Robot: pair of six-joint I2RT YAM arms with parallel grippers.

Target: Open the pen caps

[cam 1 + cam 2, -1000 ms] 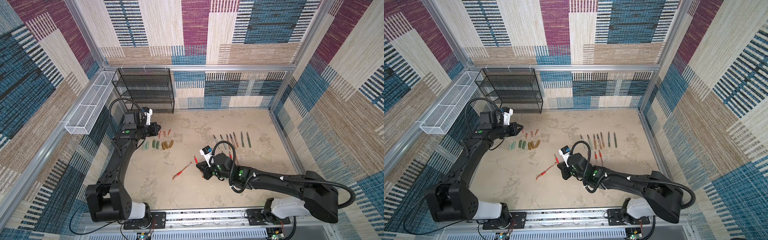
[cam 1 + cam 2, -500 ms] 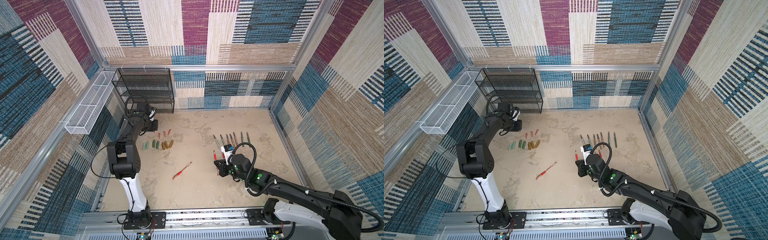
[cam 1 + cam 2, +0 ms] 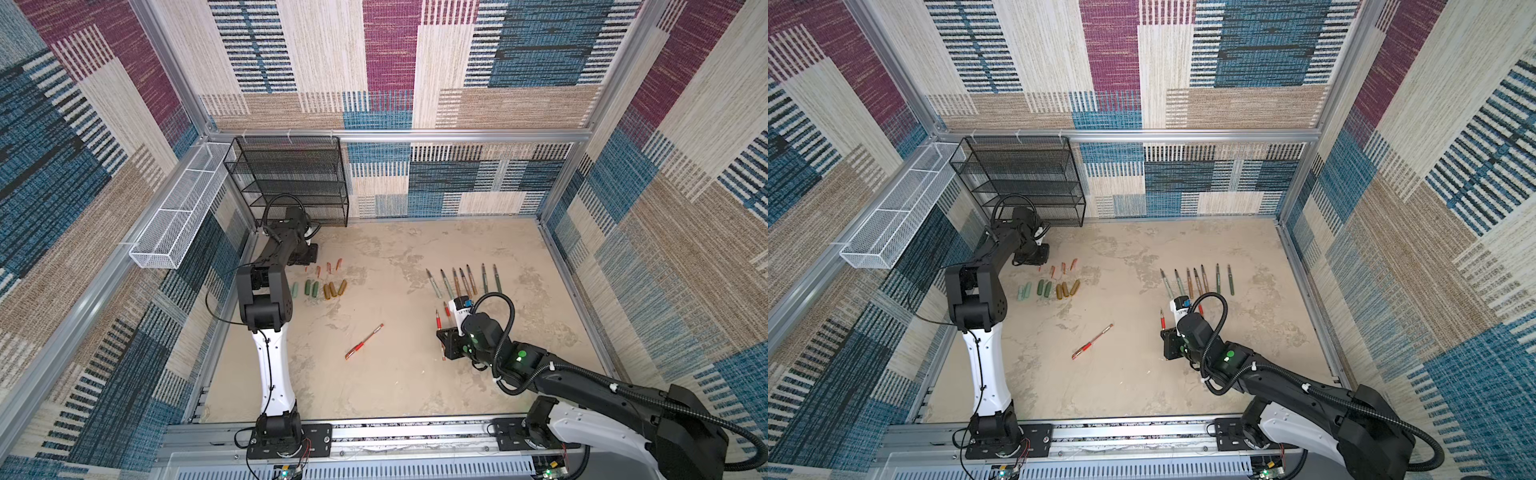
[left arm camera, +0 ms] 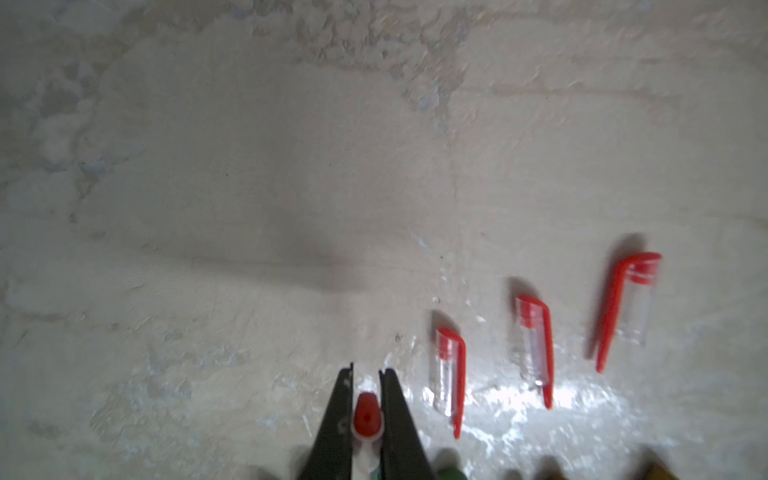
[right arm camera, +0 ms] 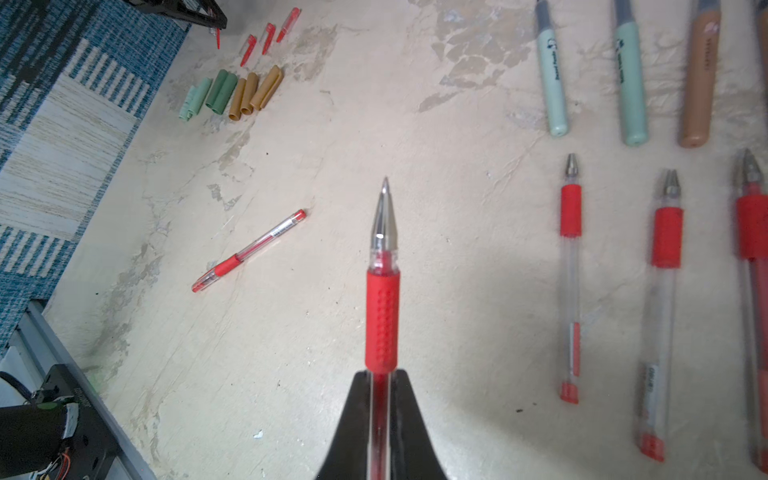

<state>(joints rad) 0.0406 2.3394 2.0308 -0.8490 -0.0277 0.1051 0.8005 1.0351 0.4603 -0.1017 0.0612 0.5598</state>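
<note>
Right gripper (image 5: 381, 375): swung away from centre since earlier, now beside bare pens (image 5: 570, 282); clamped on pen (image 5: 382, 316), on clear barrel behind rubber grip.
Left gripper (image 4: 367, 370): arm reached forward and lowered since; pinching red cap (image 4: 367, 417) close over table (image 4: 249, 208), loose caps (image 4: 451, 370) just beside.
Cap risk: squirt from jaws or roll on release, b/c small, smooth, rounded plastic.
Pen risk: slip or tilt in grip w/ slick barrel; scrape of metal tip on rough table.
Capped pen (image 5: 249, 251): untouched, well off to side of right gripper.
Stubby caps (image 5: 232, 93): matte tubes, green, mint, brown, nr left gripper.
</note>
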